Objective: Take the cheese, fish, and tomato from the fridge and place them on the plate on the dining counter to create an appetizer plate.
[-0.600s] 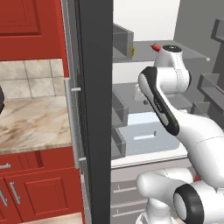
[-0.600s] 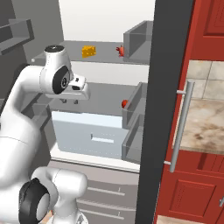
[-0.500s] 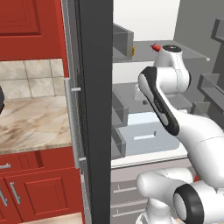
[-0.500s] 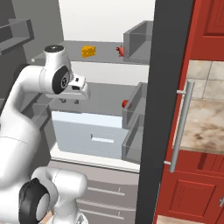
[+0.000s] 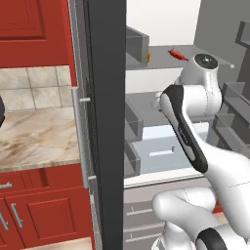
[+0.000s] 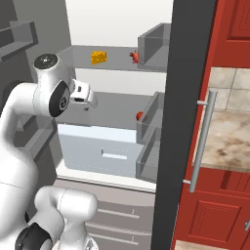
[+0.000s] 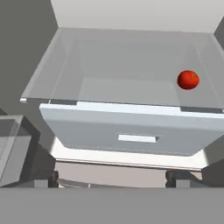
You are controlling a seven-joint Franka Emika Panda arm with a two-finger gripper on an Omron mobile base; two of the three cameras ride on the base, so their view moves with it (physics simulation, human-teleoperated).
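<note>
A: Where is my end effector [image 7: 112,177]?
B: Spread wide and empty, in front of the open fridge [image 6: 188,73], short of the glass shelf [image 7: 131,103] edge and pale drawer [image 7: 131,131].
A: And the foods?
B: Tomato [image 7: 188,80] near that shelf's right wall; cheese [image 6: 99,57] and fish [image 5: 178,54] on the top shelf, apart.

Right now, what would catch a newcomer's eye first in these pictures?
The open fridge, with a big white robot arm reaching toward it. On its top shelf sit a yellow cheese wedge and a slim red fish. One shelf lower, a glossy red tomato rests alone on the glass, to the right.
</note>
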